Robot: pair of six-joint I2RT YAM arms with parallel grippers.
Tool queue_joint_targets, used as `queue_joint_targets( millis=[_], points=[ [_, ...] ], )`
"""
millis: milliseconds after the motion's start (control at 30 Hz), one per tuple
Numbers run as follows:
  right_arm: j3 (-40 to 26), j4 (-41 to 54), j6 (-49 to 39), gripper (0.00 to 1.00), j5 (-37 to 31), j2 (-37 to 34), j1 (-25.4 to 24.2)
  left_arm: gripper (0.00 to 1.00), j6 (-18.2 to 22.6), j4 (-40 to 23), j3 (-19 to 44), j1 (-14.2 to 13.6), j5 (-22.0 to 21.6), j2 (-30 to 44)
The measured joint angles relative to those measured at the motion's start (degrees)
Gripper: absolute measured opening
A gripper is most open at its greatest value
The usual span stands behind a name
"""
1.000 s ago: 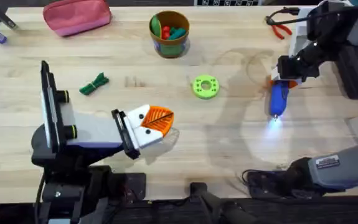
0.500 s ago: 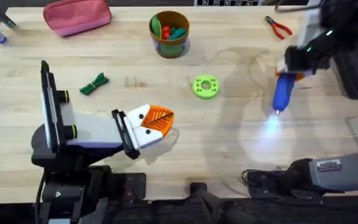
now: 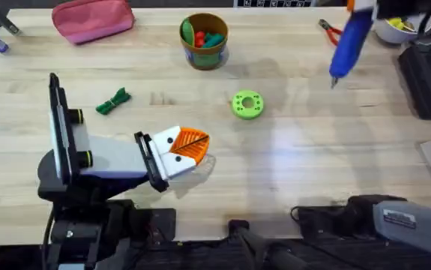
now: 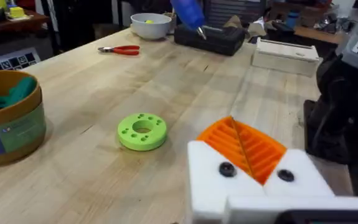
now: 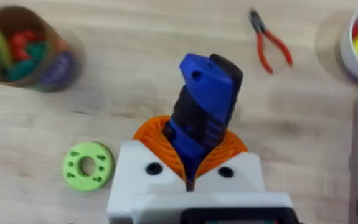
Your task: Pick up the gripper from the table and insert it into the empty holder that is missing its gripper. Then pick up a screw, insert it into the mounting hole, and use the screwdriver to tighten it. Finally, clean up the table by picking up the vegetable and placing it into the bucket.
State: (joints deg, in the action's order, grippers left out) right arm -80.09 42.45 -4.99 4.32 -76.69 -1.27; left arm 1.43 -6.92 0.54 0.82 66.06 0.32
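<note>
My right gripper [image 5: 190, 158] is shut on the blue screwdriver [image 5: 205, 106], which hangs tilted in the air over the far right of the table [image 3: 348, 41], shaft tip pointing down. The screwdriver [image 4: 188, 12] also shows far off in the left wrist view. My left gripper [image 3: 187, 148] rests low at the near left, shut; both white fingers [image 4: 210, 177] carry orange ribbed wedges. The dark green vegetable [image 3: 114, 101] lies left of centre. Farther back stands the orange-brown bucket [image 3: 204, 51] holding toys. A loose gripper piece, an empty holder and a screw are out of view.
A bright green ring disc [image 3: 246, 104] lies mid-table. Red pliers [image 3: 333, 31] and a white bowl [image 3: 395, 28] sit at the far right, near a black box [image 3: 429, 79]. A pink pouch [image 3: 91, 19] lies at the far left.
The right arm has lifted the screwdriver off the mid-right table and carried it up toward the far right corner. The bright light spot on the table is gone. The left arm is still.
</note>
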Motion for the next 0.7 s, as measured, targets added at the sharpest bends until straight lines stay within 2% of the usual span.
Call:
queue_joint_targets(
  millis=[133, 267, 433, 700],
  points=[
    [-0.6, -5.1, 0.0, 0.008, 0.6, 3.4, 5.6, 0.016, 0.0, 0.0, 0.0, 0.0, 0.0, 0.0],
    [-0.6, -11.2, 0.0, 0.008, 4.3, 6.2, 11.4, 0.016, 0.0, 0.0, 0.0, 0.0, 0.0, 0.0],
    [-0.8, -18.9, 0.3, 0.008, 12.8, 7.7, 16.5, 0.016, 0.0, 0.0, 0.0, 0.0, 0.0, 0.0],
    [-0.8, -28.6, 1.2, 0.008, 28.7, 7.7, 20.8, 0.016, 0.0, 0.0, 0.0, 0.0, 0.0, 0.0]
  ],
)
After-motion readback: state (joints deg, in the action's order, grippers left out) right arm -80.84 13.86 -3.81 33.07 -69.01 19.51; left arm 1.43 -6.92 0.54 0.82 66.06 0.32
